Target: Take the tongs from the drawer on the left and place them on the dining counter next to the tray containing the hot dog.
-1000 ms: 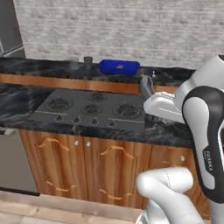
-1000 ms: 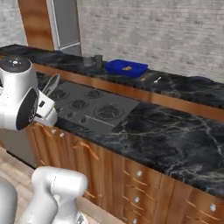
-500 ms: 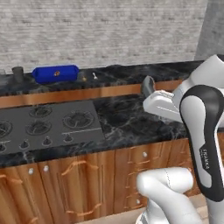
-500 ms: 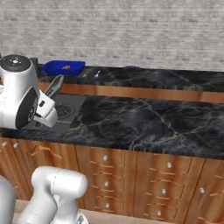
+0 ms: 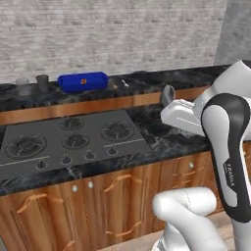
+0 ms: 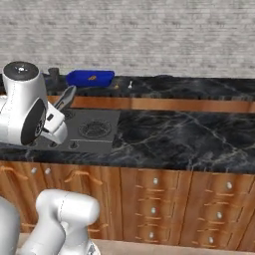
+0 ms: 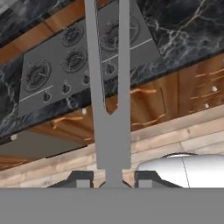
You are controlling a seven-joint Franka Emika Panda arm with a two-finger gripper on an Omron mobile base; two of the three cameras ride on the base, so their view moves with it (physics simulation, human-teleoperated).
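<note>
Kitchen with a pale brick back wall; black marble dining counter (image 5: 147, 81) runs along it on a raised ledge, with a lower black slab in front carrying the built-in cooktop (image 5: 73, 139); arch-carved wood cabinet doors (image 5: 122, 196) sit below.

Gripper (image 7: 113, 177) is clamped on the joined end of the tongs (image 7: 109, 87); the dark tips are on either side of the grey stem, jaws partly open; so the tongs are in hand, out of the drawer, carried over the near edge of the lower slab.

In the hand view the two arms run straight away from the fingers; long axis in line with the gripper's own axis, free tips leading, pointing across the cooktop towards the back ledge. In the left base view only the grey tip of the tongs (image 5: 167, 94) pokes up past the wrist; in the right base view it angles up and back beside the cooktop (image 6: 66, 97).

Blue tray (image 5: 82, 81) sits on the dining counter, well apart from the tongs; it lies ahead and to the robot's left, beyond the far edge of the cooktop. Two small grey cups (image 5: 30, 84) stand just left of it.

Judgement: transport phase, placement not yet done; next move is a reach forward and left; tips arrive first, so the tongs probably need to come down beside the tray (image 6: 89, 77) without poking it.
</note>
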